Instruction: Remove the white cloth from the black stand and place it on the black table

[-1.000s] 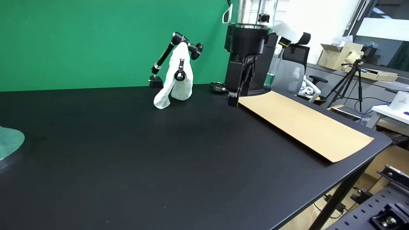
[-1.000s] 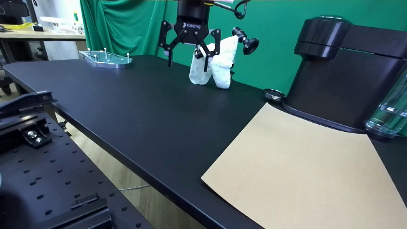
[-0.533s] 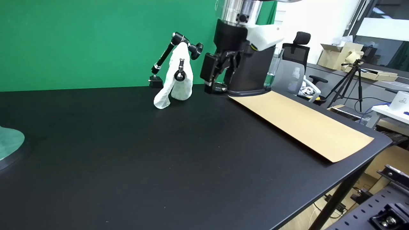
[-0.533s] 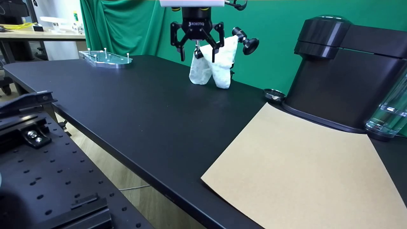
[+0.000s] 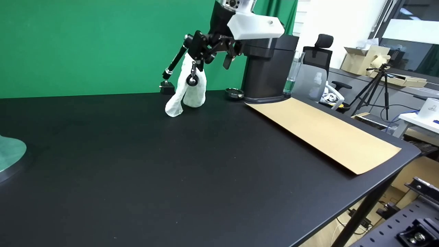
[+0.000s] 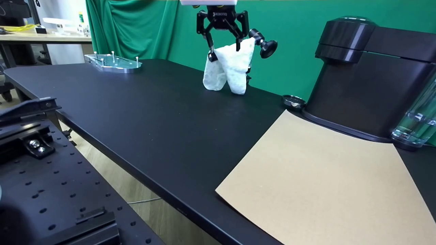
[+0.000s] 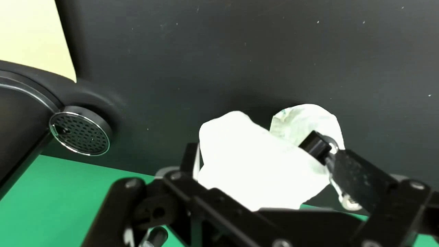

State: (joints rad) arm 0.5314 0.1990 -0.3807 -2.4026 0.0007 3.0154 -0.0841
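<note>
Draped white cloth (image 6: 235, 69) hangs on jointed black stand (image 5: 176, 61) near far edge of black surface (image 5: 205, 164); black two-fingered hand (image 6: 225, 52) spread wide, apparently holding nothing; removal and placement outstanding

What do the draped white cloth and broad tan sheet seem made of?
The white cloth looks like soft, matte fabric, hanging in rounded folds; fibre unclear. The tan sheet is probably matte paper or thin card: its raised edge casts a shadow.
</note>
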